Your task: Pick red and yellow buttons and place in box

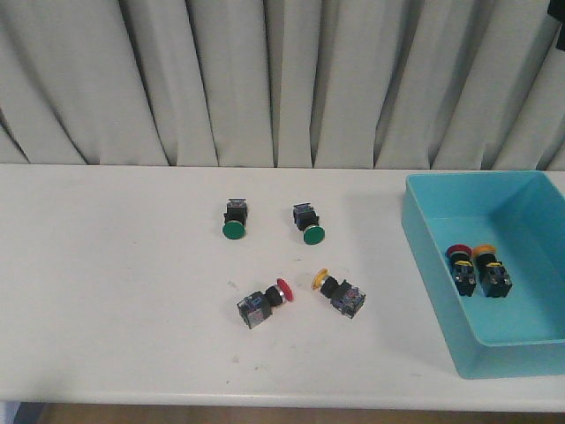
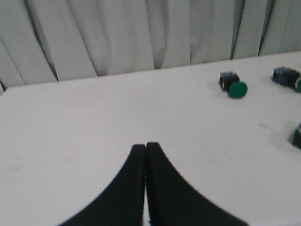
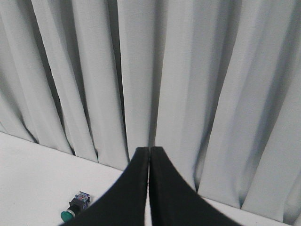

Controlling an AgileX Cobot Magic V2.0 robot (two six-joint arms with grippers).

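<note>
both grippers clenched empty — left gripper point(image 2: 146, 150), right gripper point(image 3: 149, 155). red-capped black push-button point(image 1: 263, 304) and yellow-capped one point(image 1: 339, 293) lie on the white table point(image 1: 106, 291), left of the turquoise plastic box point(image 1: 424, 234) — spread fingers, straddle the blocky body.

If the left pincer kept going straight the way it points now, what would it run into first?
Probably bare table. The left pincer is shut and aims over empty white surface toward the curtain. The nearest green button lies well off that line. Depth is hard to judge.
</note>
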